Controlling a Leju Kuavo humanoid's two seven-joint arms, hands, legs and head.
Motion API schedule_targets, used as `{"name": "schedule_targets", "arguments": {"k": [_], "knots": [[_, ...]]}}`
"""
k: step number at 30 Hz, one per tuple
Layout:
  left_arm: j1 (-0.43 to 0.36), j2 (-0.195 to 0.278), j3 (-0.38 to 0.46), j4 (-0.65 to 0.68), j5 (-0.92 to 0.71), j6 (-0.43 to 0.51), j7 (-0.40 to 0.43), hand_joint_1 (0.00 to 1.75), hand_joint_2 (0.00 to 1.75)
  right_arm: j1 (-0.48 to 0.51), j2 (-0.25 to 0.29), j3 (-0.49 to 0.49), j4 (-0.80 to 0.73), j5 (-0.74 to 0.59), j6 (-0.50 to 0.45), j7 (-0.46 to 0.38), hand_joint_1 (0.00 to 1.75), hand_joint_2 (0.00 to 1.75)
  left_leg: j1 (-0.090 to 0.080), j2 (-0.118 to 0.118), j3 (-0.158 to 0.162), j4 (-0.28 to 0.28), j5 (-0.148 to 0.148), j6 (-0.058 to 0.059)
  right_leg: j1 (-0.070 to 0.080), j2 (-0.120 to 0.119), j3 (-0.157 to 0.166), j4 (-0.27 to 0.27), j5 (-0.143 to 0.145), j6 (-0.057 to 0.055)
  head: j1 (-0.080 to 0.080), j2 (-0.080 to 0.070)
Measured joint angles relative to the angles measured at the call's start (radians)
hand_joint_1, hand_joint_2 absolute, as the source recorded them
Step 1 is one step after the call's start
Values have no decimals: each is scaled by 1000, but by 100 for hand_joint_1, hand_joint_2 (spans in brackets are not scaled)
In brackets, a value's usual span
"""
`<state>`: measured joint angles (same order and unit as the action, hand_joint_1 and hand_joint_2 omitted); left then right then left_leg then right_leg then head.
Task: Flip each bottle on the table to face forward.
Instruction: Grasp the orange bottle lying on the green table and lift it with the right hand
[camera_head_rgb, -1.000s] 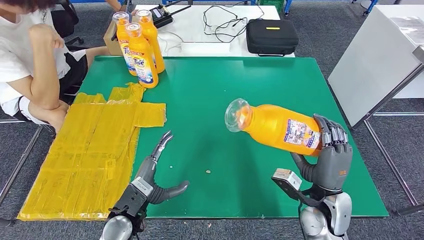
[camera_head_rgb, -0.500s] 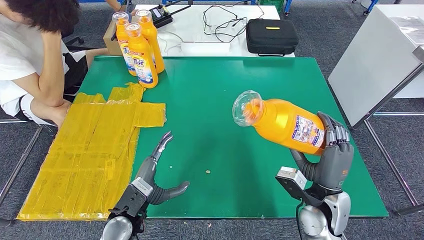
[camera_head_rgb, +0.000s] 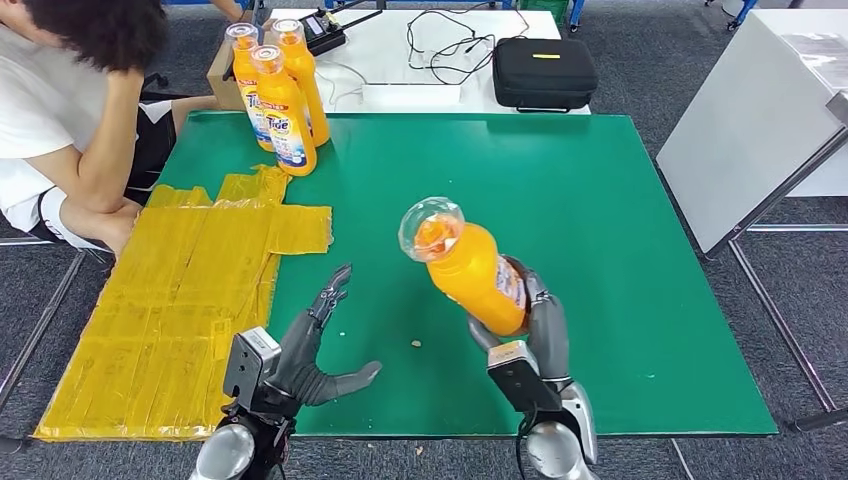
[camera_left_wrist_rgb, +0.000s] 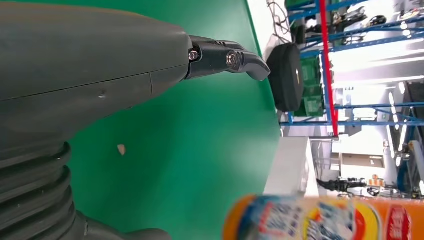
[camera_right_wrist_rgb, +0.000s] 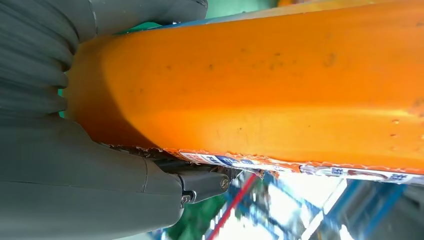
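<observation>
My right hand (camera_head_rgb: 535, 325) grips an orange bottle (camera_head_rgb: 465, 265) by its lower body, above the green table (camera_head_rgb: 600, 200) near the front middle. The bottle tilts with its clear cap toward the far left, and its label (camera_head_rgb: 508, 284) shows along the right side. In the right wrist view the orange bottle (camera_right_wrist_rgb: 260, 85) lies against the palm. My left hand (camera_head_rgb: 305, 355) is open above the table's front edge, thumb pointing right, and holds nothing. The left wrist view shows the bottle's label (camera_left_wrist_rgb: 310, 220) close by. Three orange Tide bottles (camera_head_rgb: 280, 95) stand upright at the far left corner.
A crumpled yellow plastic sheet (camera_head_rgb: 180, 300) covers the table's left part. A person (camera_head_rgb: 70, 120) sits at the left edge, leaning on an arm. A black case (camera_head_rgb: 543, 72) and cables lie on a white table behind. A grey cabinet (camera_head_rgb: 760, 120) stands at the right.
My right hand has swung left with the bottle from the right edge to the front middle, turning it more upright. The left hand has rolled slightly at the wrist. The person has lowered their head.
</observation>
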<state>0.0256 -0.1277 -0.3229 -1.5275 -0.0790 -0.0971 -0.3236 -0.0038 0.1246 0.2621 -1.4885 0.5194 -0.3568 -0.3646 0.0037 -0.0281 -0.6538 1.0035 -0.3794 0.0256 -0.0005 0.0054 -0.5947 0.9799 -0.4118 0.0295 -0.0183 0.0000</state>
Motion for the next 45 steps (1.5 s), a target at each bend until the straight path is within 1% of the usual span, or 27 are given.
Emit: {"name": "schedule_targets", "arguments": {"k": [5,10,18,32,38,45], "knots": [[-9,4,0,13,38,-15,11,0,175,-24,30,77,83,-15,24,-2,175,175,0,0,0,0,0,0,0,0,-1,0,0,0,0,0],[-18,5,0,26,67,-22,15,0,175,-54,49,150,159,-27,40,-7,175,175,0,0,0,0,0,0,0,0,-1,0,0,0,0,0],[-37,8,0,42,85,-24,15,0,175,-88,65,222,233,-34,62,-12,175,175,0,0,-1,0,0,0,0,0,-1,0,0,0,0,0],[-46,19,0,51,105,-19,14,0,175,-137,72,279,337,-40,83,-13,175,175,0,0,-1,0,0,0,0,0,-1,0,0,0,0,0],[-43,25,-3,48,115,-23,8,0,175,-148,76,286,386,-65,92,-13,175,175,0,0,-1,0,0,0,0,0,-1,0,0,0,0,0],[-34,34,-20,15,139,-45,-6,0,175,-145,77,286,454,-76,93,-23,175,175,0,0,-1,0,0,0,0,0,-2,0,0,0,0,0]]}}
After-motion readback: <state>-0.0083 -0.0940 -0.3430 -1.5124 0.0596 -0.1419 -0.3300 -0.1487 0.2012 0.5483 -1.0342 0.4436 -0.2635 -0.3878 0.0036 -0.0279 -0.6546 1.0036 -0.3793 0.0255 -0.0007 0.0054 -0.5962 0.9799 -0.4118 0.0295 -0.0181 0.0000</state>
